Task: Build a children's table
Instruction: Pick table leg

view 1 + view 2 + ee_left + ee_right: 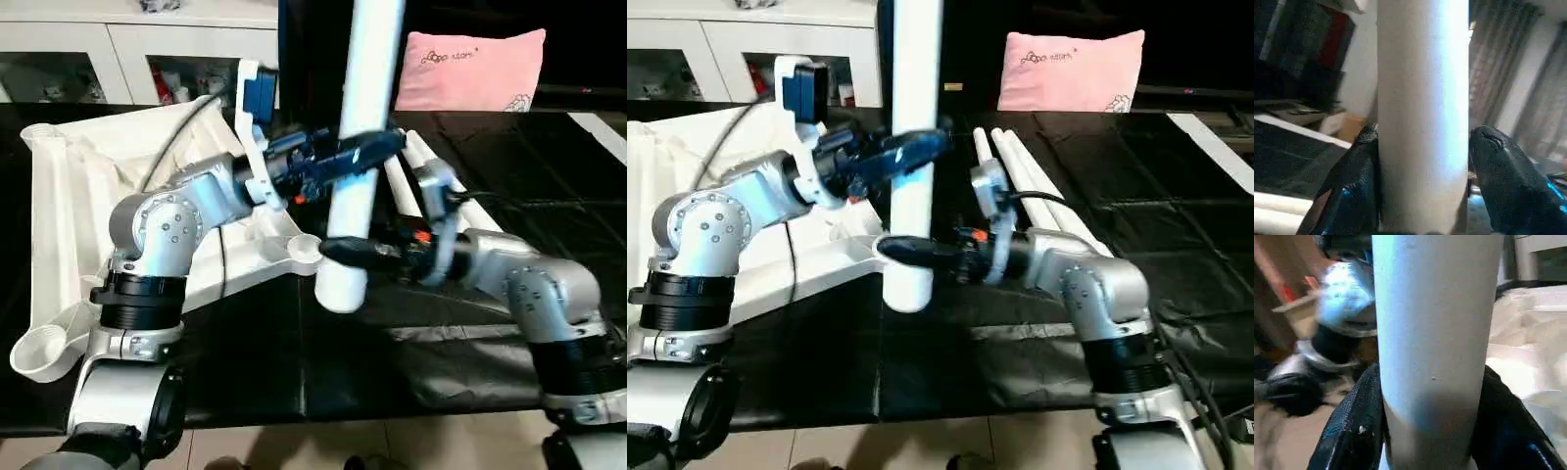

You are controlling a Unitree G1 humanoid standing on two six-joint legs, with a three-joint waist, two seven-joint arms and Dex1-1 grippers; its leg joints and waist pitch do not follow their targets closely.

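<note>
**Both grippers clamping one upright table leg**

A white tapered leg (358,157) is standing nearly upright in the air above the black table surface (460,382), its lower open end hanging just beside a round corner socket (304,250) of the white tabletop (88,196). The tabletop is lying ribbed side up on the robot's left part of the black surface, with another socket (39,352) sitting at its near corner.

The left gripper (367,152) is reaching across from the left and pinching the leg higher up; in the left wrist view its two black fingers (1352,196) are pressing against either side of the tube. The right gripper (906,250) is coming in from the right and gripping the same leg near its lower end, its fingers (1354,426) closing around the tube on both sides.

Spare white legs (1024,176) are lying side by side on the black surface behind the right arm. Farther back, a pink pillow (470,69) is resting, and a white cabinet (127,49) with glass doors is standing to the left.
</note>
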